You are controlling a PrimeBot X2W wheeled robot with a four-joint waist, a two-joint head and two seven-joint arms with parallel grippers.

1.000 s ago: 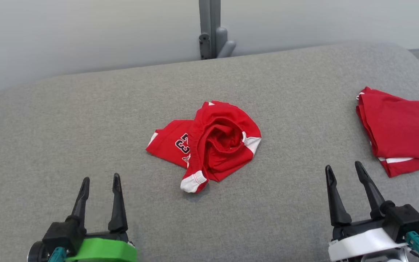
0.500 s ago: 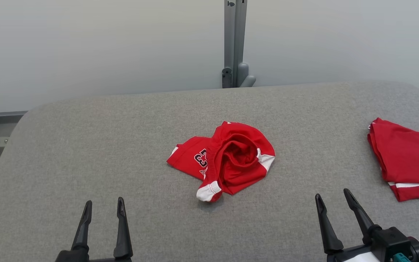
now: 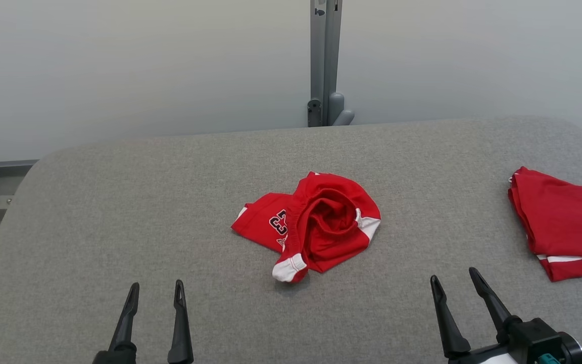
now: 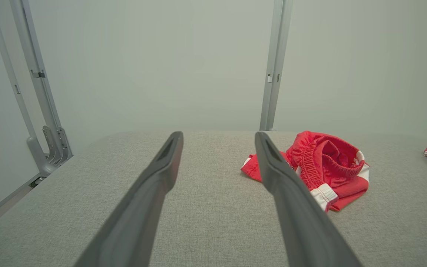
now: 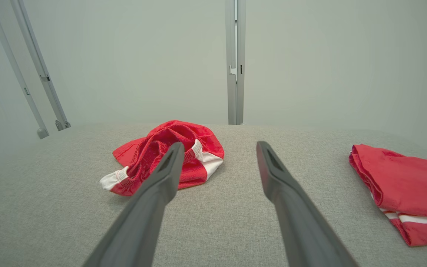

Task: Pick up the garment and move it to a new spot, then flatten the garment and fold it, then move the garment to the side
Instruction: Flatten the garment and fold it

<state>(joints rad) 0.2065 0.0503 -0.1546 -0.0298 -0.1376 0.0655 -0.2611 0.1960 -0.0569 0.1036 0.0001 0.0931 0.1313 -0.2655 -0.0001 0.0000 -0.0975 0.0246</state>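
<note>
Head view: red shorts (image 3: pixel 316 227) lie crumpled near the middle of the grey padded table (image 3: pixel 119 212). White trim shows, a dark printed number sits on the flatter left part, and the elastic waistband is bunched open on top. I see my left gripper (image 3: pixel 156 284) by the near edge, left of the shorts, its 2 fingers spread over bare fabric. The right gripper (image 3: pixel 452 274) is by the near edge further right, its 2 fingers likewise spread. Both are well apart from the shorts. A folded red garment (image 3: pixel 569 227) with a white stripe lies at the right edge. A grey post (image 3: pixel 325 60) stands behind the far edge.
</note>
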